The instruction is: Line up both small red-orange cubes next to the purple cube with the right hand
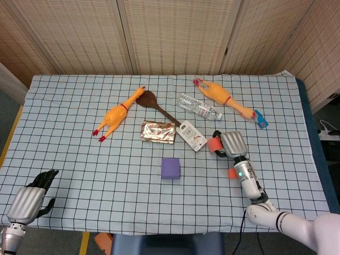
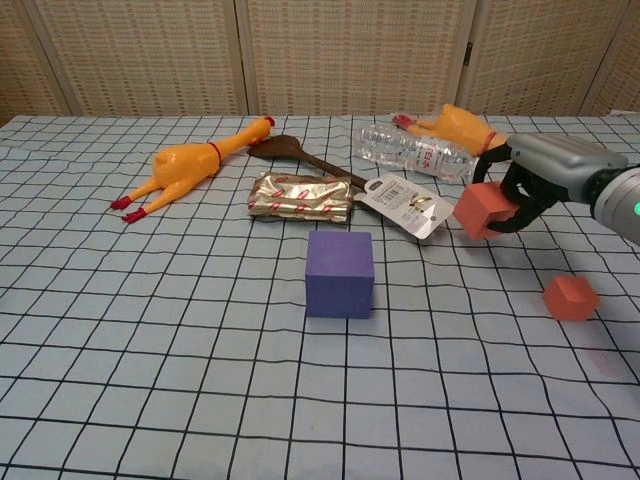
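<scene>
The purple cube (image 1: 170,168) (image 2: 340,273) sits near the middle of the checked cloth. My right hand (image 1: 229,145) (image 2: 530,183) grips one red-orange cube (image 1: 214,144) (image 2: 480,211), tilted and carried above the cloth, to the right of the purple cube and apart from it. The other red-orange cube (image 1: 232,173) (image 2: 570,298) lies on the cloth further right, partly hidden by my right forearm in the head view. My left hand (image 1: 29,199) hangs at the near left corner, fingers mostly open, holding nothing.
A white tag card (image 1: 192,135) (image 2: 405,202), a foil packet (image 1: 159,132) (image 2: 299,196), a wooden spoon (image 1: 154,101), a plastic bottle (image 1: 199,107) (image 2: 415,150) and two rubber chickens (image 1: 118,113) (image 1: 223,98) lie behind the purple cube. A blue clip (image 1: 261,118) lies at far right.
</scene>
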Robot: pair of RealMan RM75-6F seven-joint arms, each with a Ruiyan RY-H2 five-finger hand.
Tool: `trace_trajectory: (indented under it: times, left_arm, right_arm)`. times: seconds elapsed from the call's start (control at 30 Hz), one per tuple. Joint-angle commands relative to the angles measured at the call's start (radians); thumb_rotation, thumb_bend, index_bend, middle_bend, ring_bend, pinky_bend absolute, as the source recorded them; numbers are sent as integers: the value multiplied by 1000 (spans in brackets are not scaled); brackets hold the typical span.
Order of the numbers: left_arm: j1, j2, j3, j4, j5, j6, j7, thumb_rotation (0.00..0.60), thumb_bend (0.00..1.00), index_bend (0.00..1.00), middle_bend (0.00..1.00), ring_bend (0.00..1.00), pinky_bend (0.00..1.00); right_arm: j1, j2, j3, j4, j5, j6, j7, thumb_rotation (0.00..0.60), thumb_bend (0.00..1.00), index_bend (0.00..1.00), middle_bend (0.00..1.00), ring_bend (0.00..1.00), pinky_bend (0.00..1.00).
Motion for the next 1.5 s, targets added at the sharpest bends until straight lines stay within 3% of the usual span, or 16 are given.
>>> trace_trajectory:
  times: [0.03,0.2,0.4,0.87,1.5]
  left_arm:
    - [0,0,1,-1,1,0,1,600,420,25,71,87,430]
    - [-1,2,0,-1,-5,-4,-2,600,419,27,71,87,430]
    - [0,3,1,-4,-3,-3,-1,600,421,28,72,87,431]
    - [-2,5,4,-3,3,-4,-5,600,421,36,84,87,432]
    - [-8,2,8,-3,3,-17,9,600,422,36,84,87,432]
  right_arm:
    - [-47,79,-31,-184,17,69,-134,600,129,685,842,868,852]
    - [-68,104,-38,-306,33,159,-271,600,129,685,842,868,852]
    - [-78,110,-53,-376,37,178,-308,600,129,685,842,868,852]
    - [-60,-36,-65,-274,55,135,-260,600,129,685,842,868,852]
    - [-55,-135,-42,-290,122,144,-285,600,129,685,843,869,853]
